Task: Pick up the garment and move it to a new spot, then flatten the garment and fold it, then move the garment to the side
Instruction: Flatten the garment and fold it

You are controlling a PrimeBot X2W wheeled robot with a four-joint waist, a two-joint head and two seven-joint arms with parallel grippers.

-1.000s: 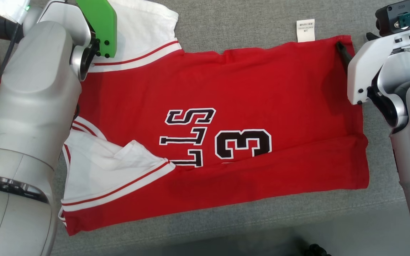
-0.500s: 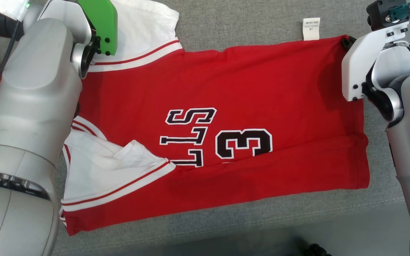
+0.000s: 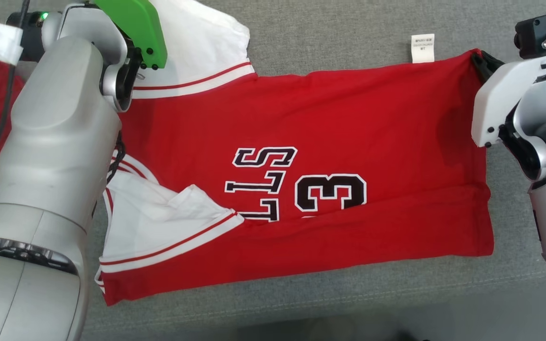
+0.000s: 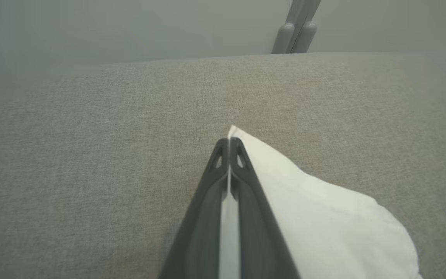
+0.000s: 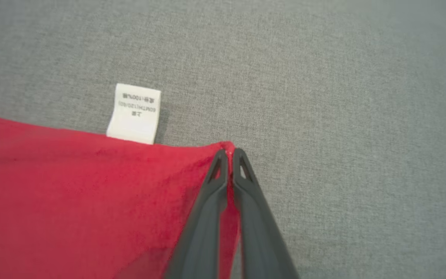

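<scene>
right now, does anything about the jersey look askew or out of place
Yes. The jersey isn't flat: its near white sleeve lies rumpled with a corner flipped over, and the near red edge is folded up over the lettering, hiding part of it. The white care label sticks out past the far edge.

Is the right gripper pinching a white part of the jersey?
No, the right gripper pinches a red corner of the jersey.

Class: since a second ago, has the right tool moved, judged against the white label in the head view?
No. The right tool has stayed near the label, at the shirt's far corner, which it now pinches.
</scene>
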